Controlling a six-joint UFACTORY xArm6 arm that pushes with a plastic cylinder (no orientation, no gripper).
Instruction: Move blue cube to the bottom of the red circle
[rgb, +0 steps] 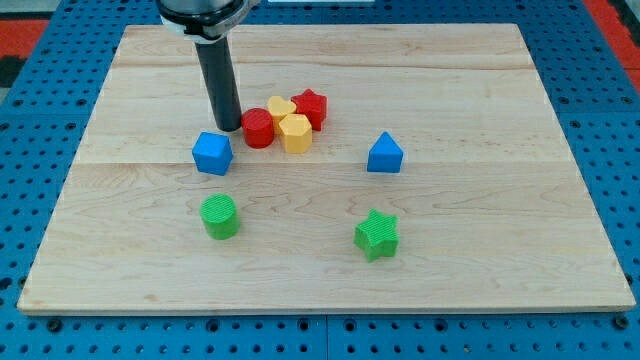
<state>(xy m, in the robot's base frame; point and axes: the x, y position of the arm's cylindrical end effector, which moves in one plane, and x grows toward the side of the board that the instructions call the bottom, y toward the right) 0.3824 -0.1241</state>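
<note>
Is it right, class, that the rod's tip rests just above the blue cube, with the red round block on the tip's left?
Not quite. In the camera view, my tip does rest just above the blue cube, but the red round block sits on the tip's right, not its left.

The table (330, 265) is pale wood with a visible grain and plank seams, its finish smooth and matt. Under it lies a blue pegboard (40, 330), perforated and slightly shiny. The rod (218, 85) looks like dark matt plastic or rubber. The blue cube (212, 153), red circle (258, 128) and green star (377, 235) look like plastic with fine ridged layers.
</note>
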